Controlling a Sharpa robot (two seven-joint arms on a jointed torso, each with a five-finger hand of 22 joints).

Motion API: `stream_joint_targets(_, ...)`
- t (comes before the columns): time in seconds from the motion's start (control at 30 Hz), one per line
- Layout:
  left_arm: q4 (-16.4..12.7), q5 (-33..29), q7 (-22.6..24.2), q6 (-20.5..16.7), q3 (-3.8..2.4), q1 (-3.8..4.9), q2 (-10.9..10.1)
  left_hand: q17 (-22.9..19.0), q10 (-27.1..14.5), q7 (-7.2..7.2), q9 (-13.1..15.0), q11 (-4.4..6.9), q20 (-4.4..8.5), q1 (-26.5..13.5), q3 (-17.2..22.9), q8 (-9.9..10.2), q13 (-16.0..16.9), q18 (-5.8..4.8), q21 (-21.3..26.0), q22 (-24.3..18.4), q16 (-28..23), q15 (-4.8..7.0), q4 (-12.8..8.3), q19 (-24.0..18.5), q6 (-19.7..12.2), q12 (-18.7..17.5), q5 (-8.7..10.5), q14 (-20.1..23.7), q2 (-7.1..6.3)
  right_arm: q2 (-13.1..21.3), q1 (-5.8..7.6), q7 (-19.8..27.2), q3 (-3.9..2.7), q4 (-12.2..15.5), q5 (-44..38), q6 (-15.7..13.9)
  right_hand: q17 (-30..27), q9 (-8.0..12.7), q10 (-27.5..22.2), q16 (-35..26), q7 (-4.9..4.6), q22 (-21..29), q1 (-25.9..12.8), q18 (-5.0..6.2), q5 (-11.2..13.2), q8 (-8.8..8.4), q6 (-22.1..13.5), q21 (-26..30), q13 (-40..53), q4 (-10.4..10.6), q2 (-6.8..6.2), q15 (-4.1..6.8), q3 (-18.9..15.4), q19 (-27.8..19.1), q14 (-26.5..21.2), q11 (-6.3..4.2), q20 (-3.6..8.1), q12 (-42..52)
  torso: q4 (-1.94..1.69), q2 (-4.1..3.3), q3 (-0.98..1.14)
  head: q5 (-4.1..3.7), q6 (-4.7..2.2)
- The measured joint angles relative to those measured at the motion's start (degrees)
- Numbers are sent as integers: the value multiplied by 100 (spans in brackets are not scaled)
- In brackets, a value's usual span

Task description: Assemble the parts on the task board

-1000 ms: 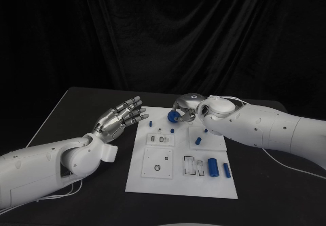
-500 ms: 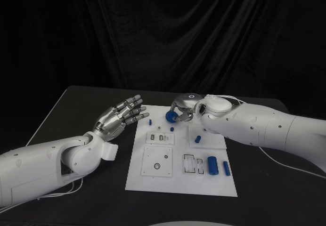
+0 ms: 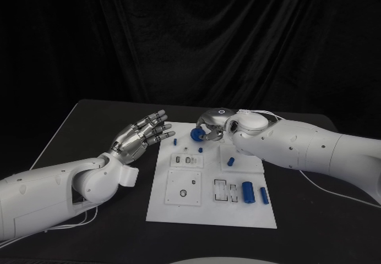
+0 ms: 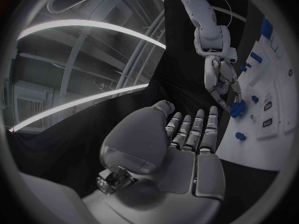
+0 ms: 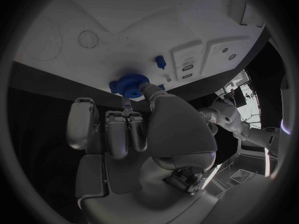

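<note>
Gear (image 3: 197, 134) above task board (image 3: 199, 209) pegs (image 3: 231, 162)

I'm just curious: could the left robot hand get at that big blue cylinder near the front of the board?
Probably yes. The left robot hand is open and holds nothing, hovering beside the board. Nothing stands between it and the cylinder, though it lies on the board's far side, so a long reach.

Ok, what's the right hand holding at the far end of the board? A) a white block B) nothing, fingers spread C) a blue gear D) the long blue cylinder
C: the right hand pinches a blue gear, its toothed rim clear in the right wrist view, above the task board.
</note>
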State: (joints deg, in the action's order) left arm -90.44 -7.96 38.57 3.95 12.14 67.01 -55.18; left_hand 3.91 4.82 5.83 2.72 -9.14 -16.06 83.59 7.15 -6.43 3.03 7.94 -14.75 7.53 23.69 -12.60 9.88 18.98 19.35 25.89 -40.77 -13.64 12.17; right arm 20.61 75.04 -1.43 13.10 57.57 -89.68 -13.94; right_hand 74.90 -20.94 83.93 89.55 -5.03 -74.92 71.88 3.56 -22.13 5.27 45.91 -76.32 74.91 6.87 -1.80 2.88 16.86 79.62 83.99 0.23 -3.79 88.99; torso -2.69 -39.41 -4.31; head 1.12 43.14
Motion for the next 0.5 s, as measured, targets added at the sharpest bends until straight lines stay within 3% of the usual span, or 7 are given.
stream_joint_targets(0.17, 5, 0, -9, 8, 0, 0, 2, 0, 0, 0, 0, 0, 0, 0, 0, 0, 0, 0, 0, 0, 0, 0, 0, 0, 0, 0, 0, 0, 0, -25, -3, 1, 0, -1, 0, 16, 0, 114, 0, -42, 13, 0, -91, 1, 278, -138, -128, 88, 0, 0, 30, 1, 16, -49, -1, 0, -11, -68, -1, 1, -1, 8, 9)
stream_joint_targets(0.5, 26, 0, -29, 19, 0, 0, 16, 0, 0, 21, 0, 0, 0, 0, 33, 0, 0, 1, -23, 7, 0, 0, 0, 0, 21, 0, 0, 0, 0, -37, -5, 4, -3, -3, 0, 41, 0, 407, 0, -107, 48, 0, -170, 1, 1203, -140, -357, 232, 0, 163, 23, 1, -176, -102, -1, 0, 1, -114, -1, 3, -3, 12, 27)
